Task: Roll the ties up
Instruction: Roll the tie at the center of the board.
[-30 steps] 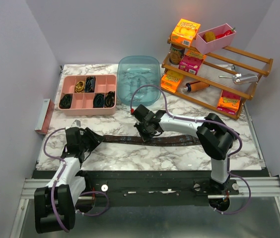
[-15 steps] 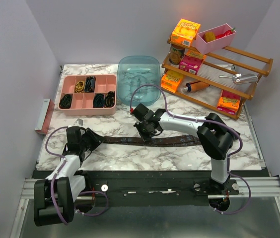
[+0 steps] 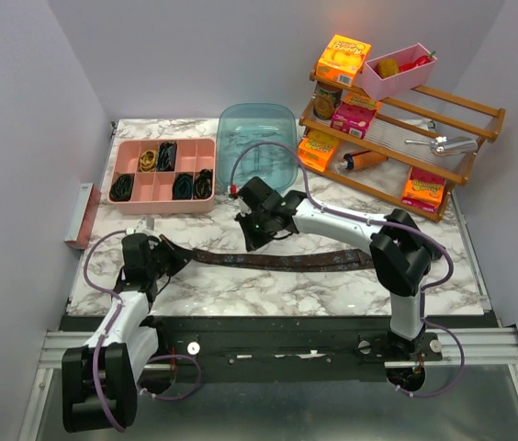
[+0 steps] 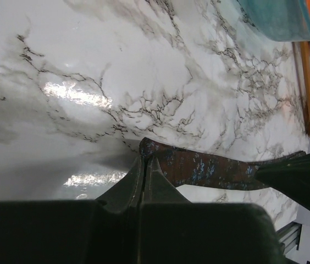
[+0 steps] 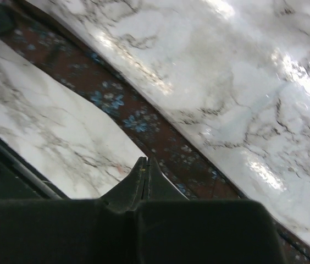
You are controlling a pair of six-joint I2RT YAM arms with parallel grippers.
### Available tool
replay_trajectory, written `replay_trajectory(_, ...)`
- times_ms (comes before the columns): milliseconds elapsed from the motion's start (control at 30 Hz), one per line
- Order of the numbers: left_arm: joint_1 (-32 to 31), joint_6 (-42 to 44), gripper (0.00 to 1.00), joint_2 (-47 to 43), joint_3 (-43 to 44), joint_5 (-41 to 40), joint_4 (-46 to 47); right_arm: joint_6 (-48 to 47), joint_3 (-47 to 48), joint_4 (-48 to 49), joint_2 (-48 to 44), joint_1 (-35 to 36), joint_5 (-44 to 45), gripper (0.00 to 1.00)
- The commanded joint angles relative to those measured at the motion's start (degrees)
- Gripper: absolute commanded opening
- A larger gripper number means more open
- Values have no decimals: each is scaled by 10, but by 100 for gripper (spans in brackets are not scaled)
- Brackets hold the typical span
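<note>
Tie (image 3: 305,262): lies flat, long axis left to right, left end pinched in the shut left gripper (image 4: 144,158), passes under the right gripper (image 5: 145,161), closed on nothing.

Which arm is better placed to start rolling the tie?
Left: the left end effector is shut on one end of the tie; the right end effector hangs shut above it, empty.
</note>
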Motion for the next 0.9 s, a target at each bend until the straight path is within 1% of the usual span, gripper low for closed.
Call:
replay_trajectory(0,-11,9,0,-19,13,0,-15,2,39,46,21,1,-78,0)
replay_trajectory(167,-26,4,0,-31,15,-2,-18,7,84,57,62,22,-80,0)
replay_trajectory(400,-39,-2,0,-49,20,-8,-30,28,121,80,117,33,-89,0)
replay_trajectory(733,-49,-9,0,-63,37,-14,-48,36,137,90,153,39,-101,0)
replay_trajectory(867,-75,-12,0,-66,46,-26,-54,42,134,106,159,40,-110,0)
